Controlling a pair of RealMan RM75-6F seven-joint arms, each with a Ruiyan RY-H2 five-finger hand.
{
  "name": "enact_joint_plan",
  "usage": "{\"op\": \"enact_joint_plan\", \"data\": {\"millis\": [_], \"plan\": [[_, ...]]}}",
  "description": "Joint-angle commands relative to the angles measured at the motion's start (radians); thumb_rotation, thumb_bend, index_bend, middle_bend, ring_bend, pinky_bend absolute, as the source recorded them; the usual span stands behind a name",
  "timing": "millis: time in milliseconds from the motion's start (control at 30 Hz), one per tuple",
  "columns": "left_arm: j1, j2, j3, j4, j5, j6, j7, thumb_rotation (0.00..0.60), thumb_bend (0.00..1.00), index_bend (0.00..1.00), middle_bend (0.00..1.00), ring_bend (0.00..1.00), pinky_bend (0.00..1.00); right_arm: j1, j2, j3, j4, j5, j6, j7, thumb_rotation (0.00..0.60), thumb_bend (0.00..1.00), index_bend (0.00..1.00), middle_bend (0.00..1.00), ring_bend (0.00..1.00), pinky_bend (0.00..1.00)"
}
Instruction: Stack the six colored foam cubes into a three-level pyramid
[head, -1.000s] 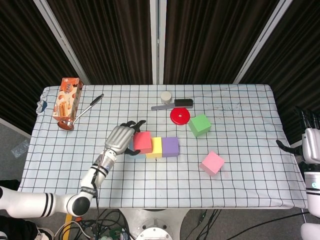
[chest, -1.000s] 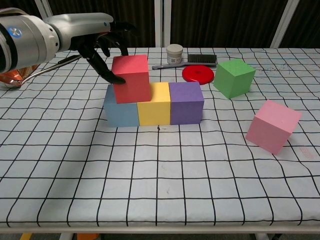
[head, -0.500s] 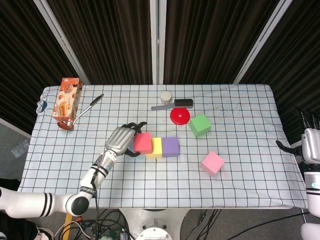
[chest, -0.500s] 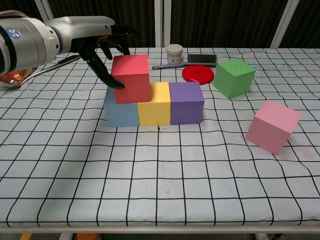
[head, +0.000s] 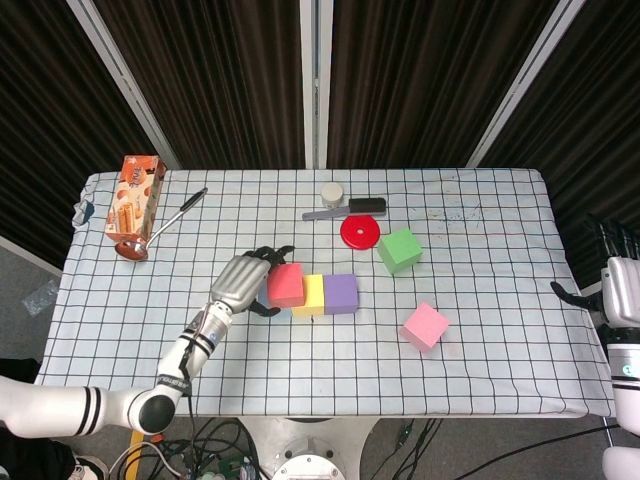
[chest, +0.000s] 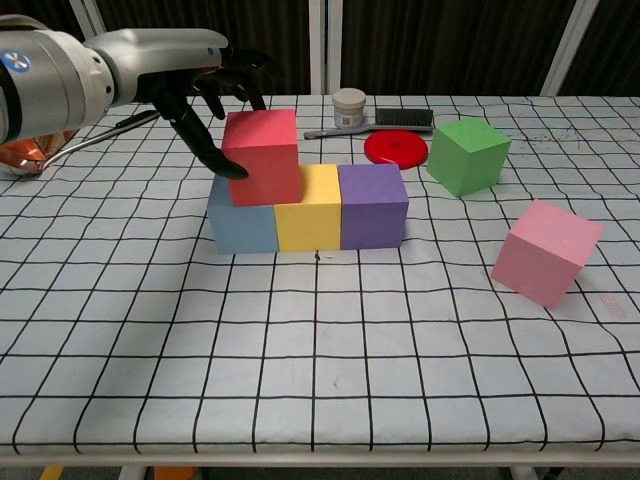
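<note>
A blue cube (chest: 240, 225), a yellow cube (chest: 310, 210) and a purple cube (chest: 372, 205) stand in a row mid-table. The red cube (chest: 262, 157) sits on top, over the blue and yellow ones. My left hand (chest: 190, 80) reaches it from the left, thumb on its near-left face and fingers curled round its far edge (head: 240, 282). The green cube (head: 400, 249) stands apart at the back right, and the pink cube (head: 425, 325) lies tilted at the front right. My right hand (head: 620, 290) hangs beyond the table's right edge, fingers apart, holding nothing.
A red disc (head: 360, 232), a black brush (head: 350, 208) and a white jar (head: 331, 193) lie behind the row. A ladle (head: 160, 225) and a snack box (head: 135, 195) sit at the far left. The checked cloth is bare in front of the row.
My left hand has shifted slightly back toward me along the red cube, its thumb sliding on the left face. The cubes and the right hand have stayed put.
</note>
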Motion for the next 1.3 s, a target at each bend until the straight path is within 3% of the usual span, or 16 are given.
{"op": "enact_joint_plan", "data": {"millis": [33,200,367,533,700,1000,1300], "plan": [[0.004,0.005,0.002,-0.009,0.003,0.008,-0.001,0.6,0.11,0.09,0.21,0.13,0.24,0.001,0.003,-0.004,-0.006,-0.005,-0.002,-0.004,0.6,0.09,0.0,0.14,0.0,0.0],[0.022,0.03,0.009,-0.036,0.015,0.037,0.001,0.6,0.11,0.09,0.19,0.12,0.24,0.004,0.011,-0.011,-0.015,-0.012,-0.01,-0.022,0.6,0.09,0.0,0.14,0.0,0.0],[0.087,0.117,0.038,-0.092,0.037,0.1,-0.013,0.6,0.11,0.08,0.16,0.08,0.22,0.032,0.034,-0.015,-0.021,-0.037,-0.04,-0.062,0.6,0.09,0.0,0.14,0.0,0.0],[0.191,0.218,0.089,-0.111,0.109,0.163,-0.08,0.6,0.11,0.09,0.13,0.04,0.2,0.088,0.064,-0.036,-0.037,-0.077,-0.122,-0.139,0.6,0.1,0.0,0.14,0.0,0.0],[0.288,0.258,0.143,-0.063,0.211,0.243,-0.126,0.6,0.11,0.08,0.11,0.03,0.17,0.18,0.059,-0.061,0.008,-0.143,-0.236,-0.214,0.6,0.1,0.0,0.13,0.0,0.0],[0.414,0.253,0.164,0.046,0.287,0.318,-0.247,0.6,0.11,0.08,0.11,0.03,0.17,0.406,-0.044,-0.072,0.162,-0.179,-0.503,-0.324,0.6,0.1,0.0,0.12,0.0,0.0],[0.498,0.238,0.161,0.151,0.367,0.352,-0.365,0.6,0.11,0.09,0.11,0.03,0.17,0.571,-0.254,-0.071,0.344,-0.132,-0.676,-0.337,0.6,0.11,0.0,0.11,0.0,0.0]]}}
